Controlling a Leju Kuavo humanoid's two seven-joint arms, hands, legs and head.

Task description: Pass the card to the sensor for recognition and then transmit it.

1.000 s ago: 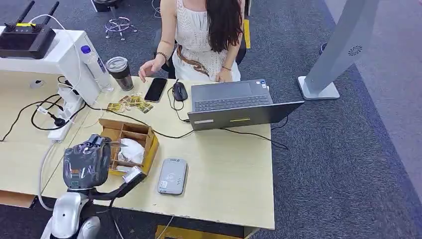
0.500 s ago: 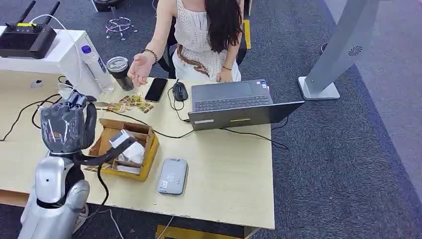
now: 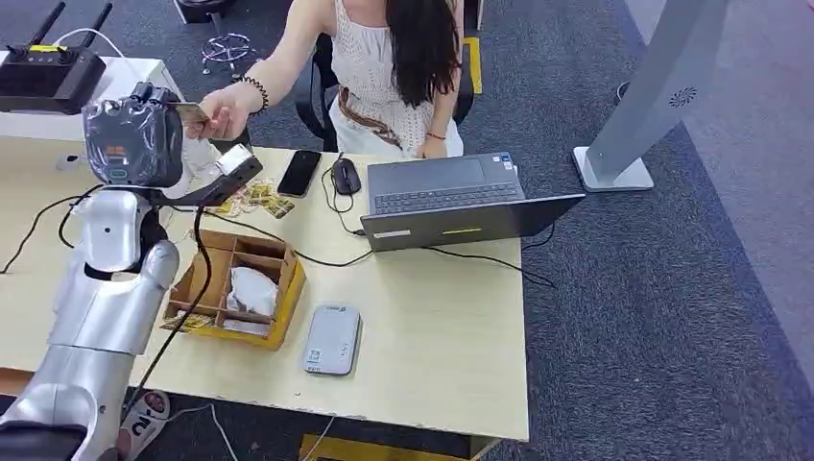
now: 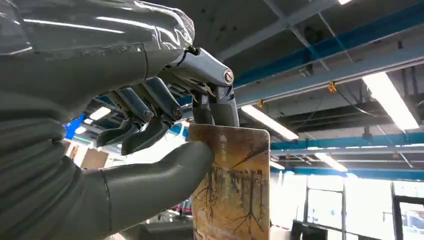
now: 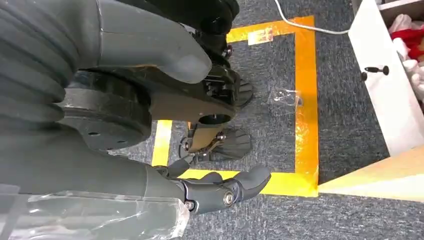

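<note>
Up at the far left corner of the table (image 3: 451,365), the robot's left hand (image 3: 134,139) is raised, pinching the card (image 4: 232,185) between thumb and fingers. A person's hand (image 3: 223,110) reaches in across the desk and touches the card's far end. The right hand (image 5: 220,192) hangs by the floor, fingers loosely spread, holding nothing. The grey sensor (image 3: 332,340) lies well apart, near the front edge beside the cardboard box (image 3: 240,288). The risk, I'd say: if the pinch loosens before the person grips firmly, the card drops among the cables (image 3: 58,216).
</note>
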